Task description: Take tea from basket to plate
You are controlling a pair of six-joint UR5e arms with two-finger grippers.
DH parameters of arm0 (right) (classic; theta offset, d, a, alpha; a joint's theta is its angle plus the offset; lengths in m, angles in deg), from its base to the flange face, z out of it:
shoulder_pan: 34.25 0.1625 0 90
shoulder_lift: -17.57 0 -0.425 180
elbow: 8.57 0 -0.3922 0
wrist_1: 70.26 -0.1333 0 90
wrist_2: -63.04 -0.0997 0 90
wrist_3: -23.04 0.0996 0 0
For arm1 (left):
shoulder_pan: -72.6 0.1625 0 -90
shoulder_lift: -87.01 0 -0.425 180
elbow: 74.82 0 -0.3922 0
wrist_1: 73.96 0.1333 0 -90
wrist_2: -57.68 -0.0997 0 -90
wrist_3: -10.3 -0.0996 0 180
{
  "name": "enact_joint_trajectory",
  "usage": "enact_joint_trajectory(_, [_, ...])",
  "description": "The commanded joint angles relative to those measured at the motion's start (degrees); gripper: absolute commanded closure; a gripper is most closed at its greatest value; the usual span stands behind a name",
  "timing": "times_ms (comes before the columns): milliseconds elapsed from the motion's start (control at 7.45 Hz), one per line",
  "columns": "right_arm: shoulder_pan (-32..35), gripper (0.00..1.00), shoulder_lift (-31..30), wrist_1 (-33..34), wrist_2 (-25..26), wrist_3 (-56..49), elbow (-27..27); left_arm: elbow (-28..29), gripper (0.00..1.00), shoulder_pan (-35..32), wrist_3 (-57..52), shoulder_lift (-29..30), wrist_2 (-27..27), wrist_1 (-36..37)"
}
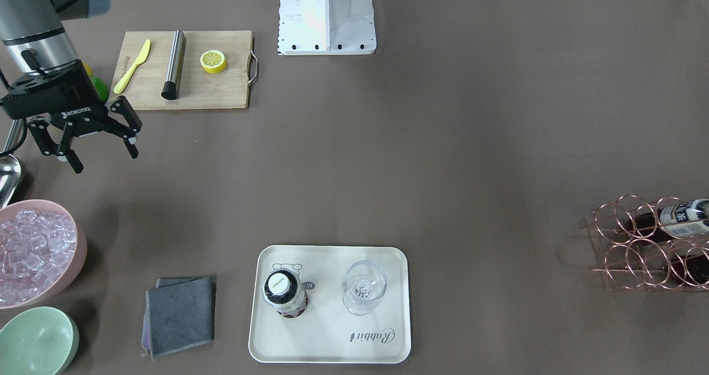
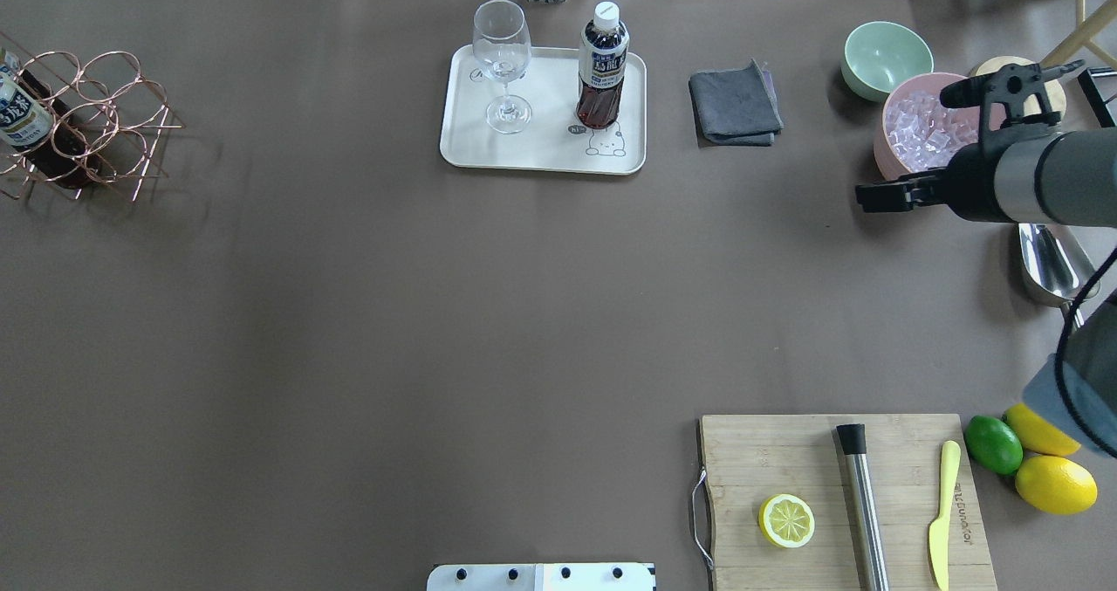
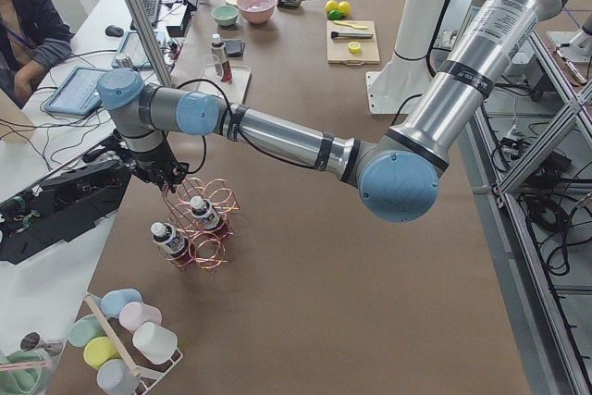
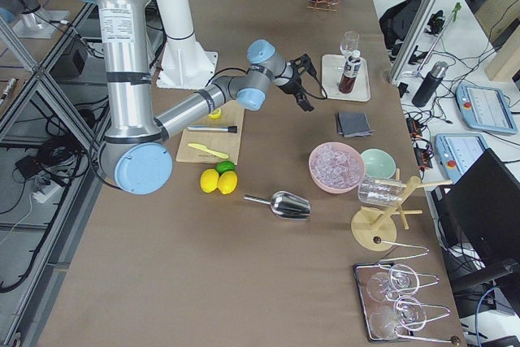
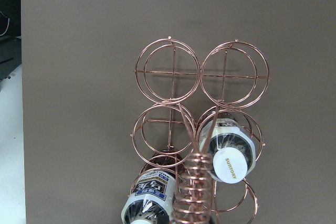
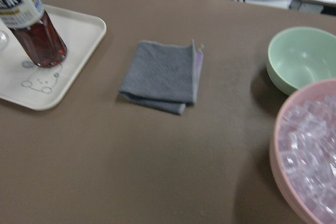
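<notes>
One tea bottle (image 1: 284,293) stands upright on the cream plate (image 1: 332,353), next to a wine glass (image 1: 363,286); it also shows in the overhead view (image 2: 602,67). The copper wire basket (image 1: 645,242) lies at the table's far end and holds two more tea bottles (image 5: 231,153) (image 5: 149,203). My left gripper (image 3: 165,180) hangs just above the basket (image 3: 203,224); I cannot tell whether it is open or shut. My right gripper (image 1: 105,160) is open and empty, in the air beside the cutting board, far from the plate.
A grey cloth (image 1: 180,314), a pink bowl of ice (image 1: 36,250) and a mint bowl (image 1: 36,342) sit near the plate. A cutting board (image 1: 183,70) holds a lemon half, a knife and a steel rod. A metal scoop (image 2: 1051,264) lies under my right arm.
</notes>
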Motion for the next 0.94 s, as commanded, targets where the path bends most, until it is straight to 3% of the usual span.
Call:
enact_joint_trajectory(0, [11.06,0.00,-2.23,19.81,-18.48,-1.08,-0.12,-0.75,1.00,-0.09,0.09,0.00,0.00,0.16])
enact_joint_trajectory(269, [15.53,0.00,-1.71,34.75,-17.97,-5.35,0.58,-0.75,1.00,-0.01,0.09,-0.09,0.00,0.16])
enact_joint_trajectory(806, [40.19,0.00,0.05,54.29,-20.59,-43.78,0.06,-1.89,1.00,-0.09,0.27,-0.26,0.00,0.42])
